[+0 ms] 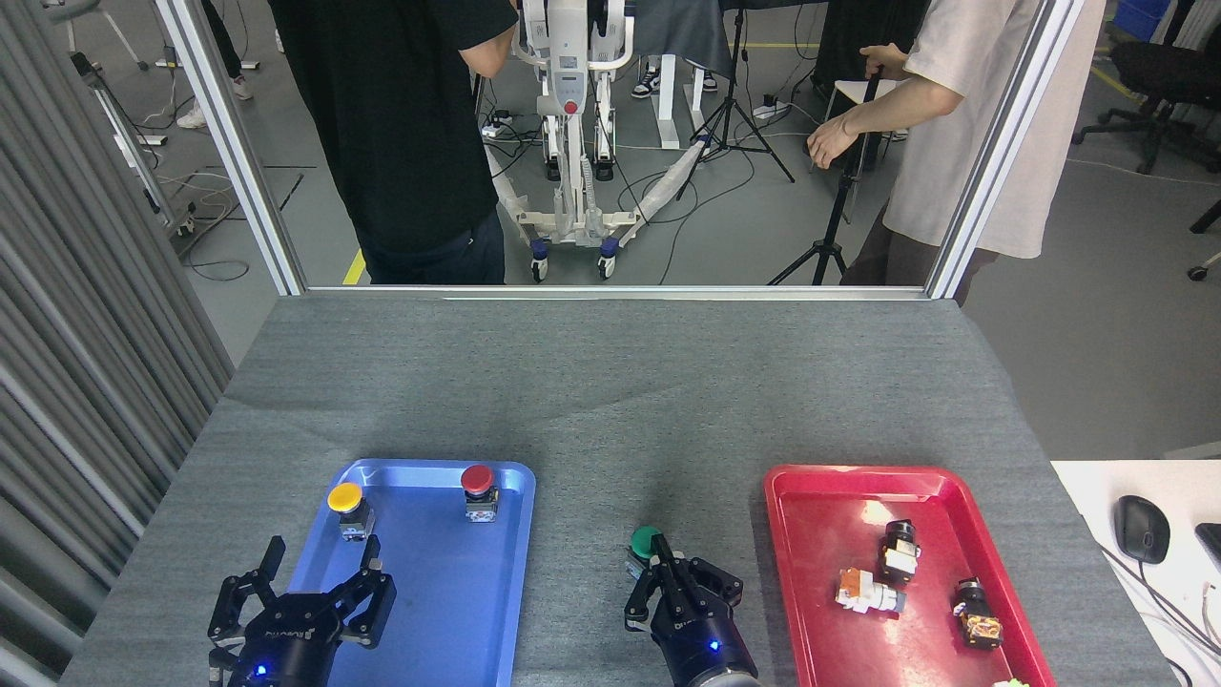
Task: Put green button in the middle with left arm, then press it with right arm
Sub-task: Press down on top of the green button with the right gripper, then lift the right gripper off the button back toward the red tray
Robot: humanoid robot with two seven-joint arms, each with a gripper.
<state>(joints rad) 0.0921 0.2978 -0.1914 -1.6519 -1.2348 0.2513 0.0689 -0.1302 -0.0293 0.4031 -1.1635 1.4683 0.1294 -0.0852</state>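
The green button is seen standing upright on the grey cloth of the counter, in the bare strip between the blue tray and the red tray. The first step, placing it in the middle, is therefore judged to be done.

The right pincer is found just behind the button on the near side, its thin fingers drawn together to a point with nothing held between them. The tip is seen right at the near edge of the green cap; whether it touches cannot be told from this view. The pressing step is judged to be the one in hand.

The left pincer is seen well to the left of the button, over the near end of the blue tray, with its fingers spread apart and empty. Beyond it, at the far end of that tray, the yellow button and the red button are left standing.

For the next move, the clenched tip would need to be centred over the dome and driven straight down. An off-centre push is judged a risk, since the small base could be tipped or slid on the cloth.
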